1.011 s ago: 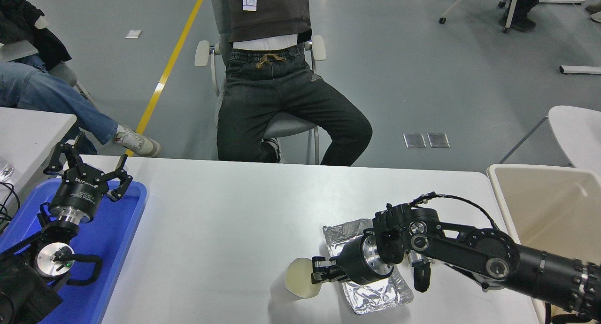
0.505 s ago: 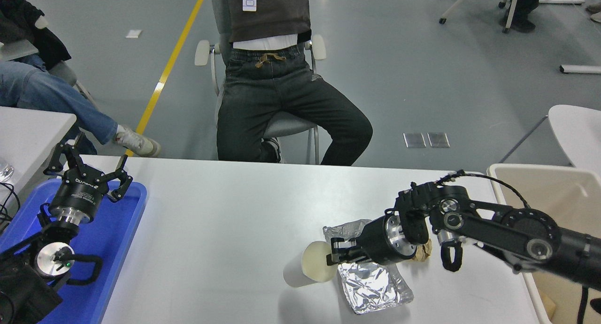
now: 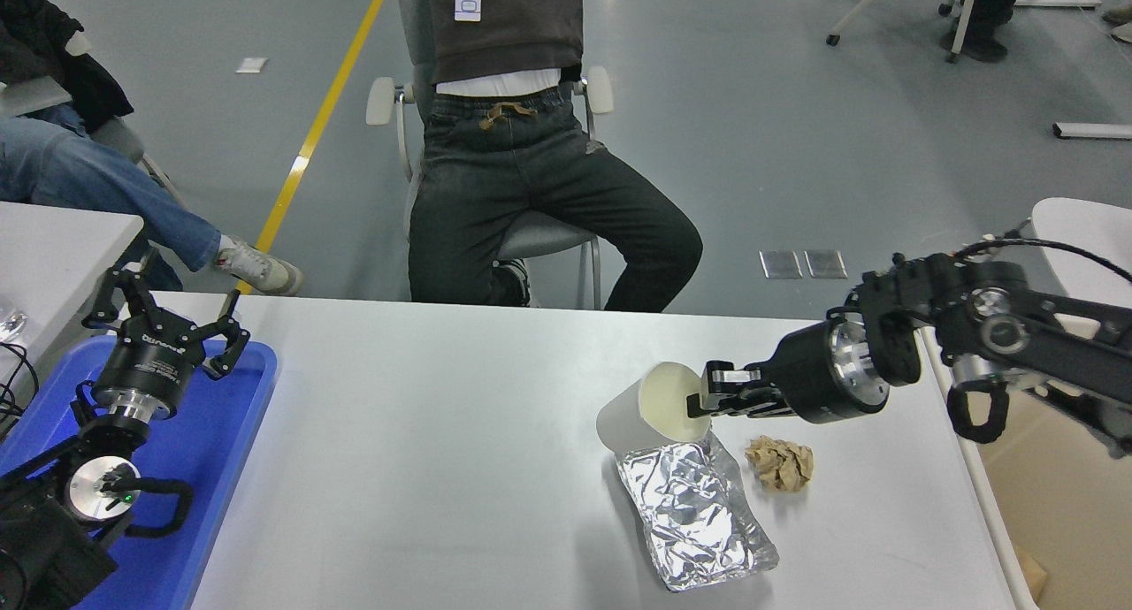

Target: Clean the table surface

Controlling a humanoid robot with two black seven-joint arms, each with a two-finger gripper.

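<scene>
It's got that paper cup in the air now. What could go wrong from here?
The right gripper pinches only the rim of the paper cup, which hangs tilted on its side, so it might slip and drop onto the foil. The crumpled paper ball sits just below the arm, so a low swing could knock it.

Single head cam, mounted high on robot's side, facing fwd and down across the white bench (image 3: pixel 442 468). Near edge runs out of frame at bottom; far edge crosses mid-frame, w/ grey floor and a seated person (image 3: pixel 531 150) beyond at top. Left arm (image 3: pixel 133 389) enters lower left over a blue tray (image 3: pixel 239 415); right arm (image 3: pixel 1017 327) enters from right edge. Mid-range view: whole bench width shown, bin (image 3: pixel 1052 468) at right cropped. No second view to compare.
</scene>
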